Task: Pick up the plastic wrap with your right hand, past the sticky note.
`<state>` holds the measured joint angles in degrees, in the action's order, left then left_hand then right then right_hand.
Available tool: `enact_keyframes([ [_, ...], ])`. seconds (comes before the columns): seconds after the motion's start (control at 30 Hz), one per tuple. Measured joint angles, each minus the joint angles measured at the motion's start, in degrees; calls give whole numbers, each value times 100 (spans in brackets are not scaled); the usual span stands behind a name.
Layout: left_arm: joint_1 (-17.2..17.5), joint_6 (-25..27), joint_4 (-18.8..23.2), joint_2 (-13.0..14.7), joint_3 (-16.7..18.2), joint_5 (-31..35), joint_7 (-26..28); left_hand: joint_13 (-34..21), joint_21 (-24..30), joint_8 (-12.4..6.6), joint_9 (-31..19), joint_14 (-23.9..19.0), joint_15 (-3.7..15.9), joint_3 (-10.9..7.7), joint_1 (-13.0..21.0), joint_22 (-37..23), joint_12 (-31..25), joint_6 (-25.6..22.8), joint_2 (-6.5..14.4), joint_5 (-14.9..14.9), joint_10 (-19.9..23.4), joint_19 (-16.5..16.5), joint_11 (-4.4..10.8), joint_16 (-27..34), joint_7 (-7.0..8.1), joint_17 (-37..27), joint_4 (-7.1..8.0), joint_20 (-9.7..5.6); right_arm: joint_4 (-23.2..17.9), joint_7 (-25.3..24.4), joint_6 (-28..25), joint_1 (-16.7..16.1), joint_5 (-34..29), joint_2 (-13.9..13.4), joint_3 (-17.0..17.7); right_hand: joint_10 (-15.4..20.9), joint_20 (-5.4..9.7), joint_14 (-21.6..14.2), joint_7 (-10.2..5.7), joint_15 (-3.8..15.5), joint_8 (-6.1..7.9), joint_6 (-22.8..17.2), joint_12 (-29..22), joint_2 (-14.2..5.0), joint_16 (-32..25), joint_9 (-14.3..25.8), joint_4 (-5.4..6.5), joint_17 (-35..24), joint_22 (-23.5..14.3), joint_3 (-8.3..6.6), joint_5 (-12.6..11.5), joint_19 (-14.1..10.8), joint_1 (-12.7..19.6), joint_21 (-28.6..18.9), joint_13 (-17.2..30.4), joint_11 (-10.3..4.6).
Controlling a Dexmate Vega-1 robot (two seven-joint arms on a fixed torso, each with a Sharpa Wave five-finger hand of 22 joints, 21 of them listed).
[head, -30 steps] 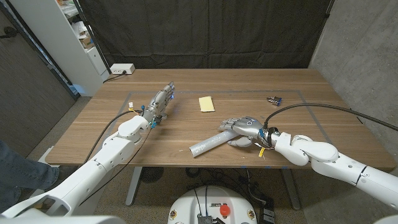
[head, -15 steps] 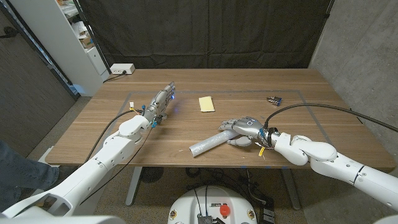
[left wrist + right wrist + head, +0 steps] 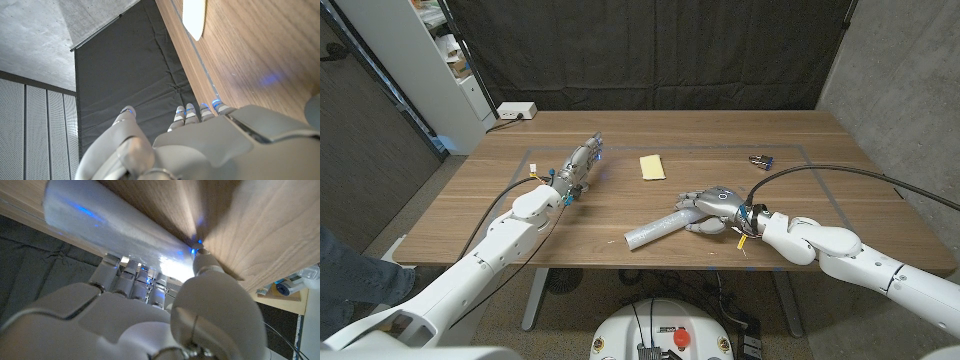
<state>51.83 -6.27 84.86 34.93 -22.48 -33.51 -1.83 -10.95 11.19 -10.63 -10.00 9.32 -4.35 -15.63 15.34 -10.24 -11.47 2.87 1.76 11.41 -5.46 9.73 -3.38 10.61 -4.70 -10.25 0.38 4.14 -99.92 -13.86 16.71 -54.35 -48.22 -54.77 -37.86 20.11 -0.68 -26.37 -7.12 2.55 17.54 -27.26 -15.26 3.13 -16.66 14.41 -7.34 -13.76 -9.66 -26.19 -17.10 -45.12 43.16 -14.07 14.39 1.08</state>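
Observation:
The plastic wrap, a pale grey roll, lies slanted on the wooden table near its front edge. My right hand is at the roll's right end, fingers curled over it and thumb on the near side. In the right wrist view the fingers and thumb close on the plastic wrap from both sides. The yellow sticky note lies farther back, beyond the roll, and its pale edge, the sticky note, shows in the left wrist view. My left hand is at the left with fingers stretched out, holding nothing.
A small dark object with blue lies at the back right. A white power strip sits at the table's far left corner beside a white shelf. A person's leg in jeans is at the picture's left edge.
My right hand has shifted very slightly on the roll's end; the roll has hardly moved. The left arm has stayed still.

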Motion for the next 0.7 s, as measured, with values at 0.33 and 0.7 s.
enact_keyframes([
  [0.33, -32, 8, -32, -37, -38, 14, 12, 0, 0, 0, 0, 0, 0, 0, 0, 0, 0, 0, 0, 0, 0, 33, 0, 0, 0, 0, 0, 31, 131, -288, 152, 23, 0, 51, -6, 883, 143, -466, 342, 27, 472, -881, -689, -150, -310, 249, -74, -431, -20, 27, 123, -409, 79, -1, 492, -111],
  [0.7, -70, 13, -83, -82, -65, 22, 14, 0, 0, 0, 0, 0, 0, 0, 0, 0, 0, -32, 0, 0, 0, 13, 0, 0, 32, 0, 1, 51, 274, -543, 289, 56, 22, 111, -10, 1794, 355, -1091, 521, 93, 472, -1056, -1744, -289, -774, 362, -113, -1148, -36, 258, 235, -622, 421, 77, 1281, -271],
])
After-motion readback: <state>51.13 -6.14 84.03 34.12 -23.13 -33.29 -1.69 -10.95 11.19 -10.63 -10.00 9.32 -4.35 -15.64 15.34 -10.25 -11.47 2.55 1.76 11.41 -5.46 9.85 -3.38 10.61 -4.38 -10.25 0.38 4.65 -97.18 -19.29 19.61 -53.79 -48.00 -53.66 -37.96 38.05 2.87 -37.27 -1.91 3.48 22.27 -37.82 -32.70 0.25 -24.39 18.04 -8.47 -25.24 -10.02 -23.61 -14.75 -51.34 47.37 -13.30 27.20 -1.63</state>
